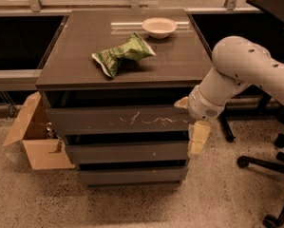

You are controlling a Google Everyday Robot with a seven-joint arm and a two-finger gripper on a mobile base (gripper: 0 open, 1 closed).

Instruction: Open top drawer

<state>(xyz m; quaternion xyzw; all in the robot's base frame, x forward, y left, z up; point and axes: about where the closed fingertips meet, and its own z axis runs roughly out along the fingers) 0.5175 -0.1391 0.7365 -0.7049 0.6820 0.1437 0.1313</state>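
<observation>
The top drawer (108, 121) is the widest dark grey front under the cabinet top, with whitish scratches across its middle. It sits pushed in, with a dark gap above it. My gripper (197, 139) hangs down at the cabinet's right front corner, beside the right end of the top drawer and level with the second drawer (127, 152). My white arm (241, 75) reaches in from the right. Whether the gripper touches the drawer front is not visible.
On the cabinet top (75, 51) lie a green chip bag (122, 54) and a white bowl (159, 26). An open cardboard box (34, 141) stands on the floor to the left. Office chair legs (269, 170) are on the right. The bottom drawer (132, 175) is lowest.
</observation>
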